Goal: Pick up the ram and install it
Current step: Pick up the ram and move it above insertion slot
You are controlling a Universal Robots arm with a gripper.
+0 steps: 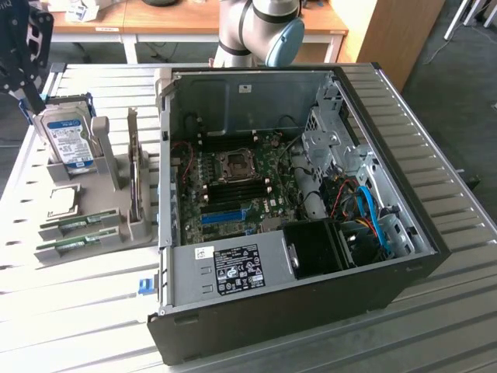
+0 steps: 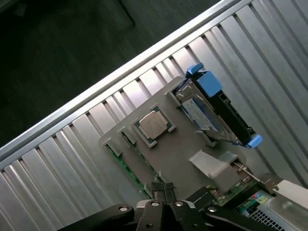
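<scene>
The gripper is held shut and empty, raised over the grey holder near the hard drive. The ram is laid at the holder's opposite end, its long axis set across the holder.

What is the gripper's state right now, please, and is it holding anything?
Gripper: shut, holding nothing; the ram sticks sit in the grey holder.

arm: cut off by the picture's edge
ram: partly hidden in grey holder
hard drive label: print unreadable
</scene>
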